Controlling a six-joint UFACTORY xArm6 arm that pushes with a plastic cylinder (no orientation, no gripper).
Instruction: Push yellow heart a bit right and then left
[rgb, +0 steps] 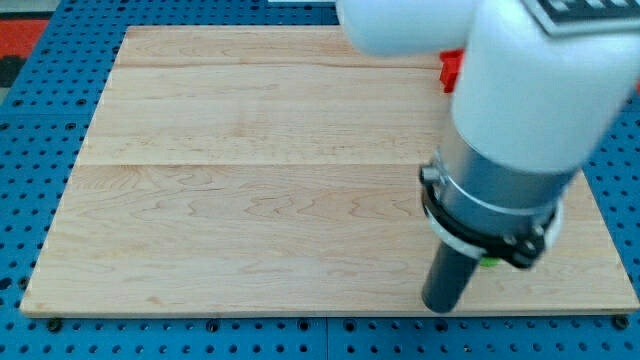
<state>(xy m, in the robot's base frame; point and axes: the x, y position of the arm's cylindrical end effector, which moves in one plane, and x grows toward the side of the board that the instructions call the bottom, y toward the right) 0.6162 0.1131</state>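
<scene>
My arm fills the view's right side and hides most of the blocks there. My tip (441, 306) rests near the board's bottom edge, at the lower right. The yellow heart is hidden behind the arm. Only a sliver of a green block (490, 264) shows just right of the rod, under the collar. A bit of a red block (452, 69) shows at the upper right, beside the arm.
The wooden board (250, 170) lies on a blue pegboard (30, 200). The arm's white body and grey collar cover the board's right part.
</scene>
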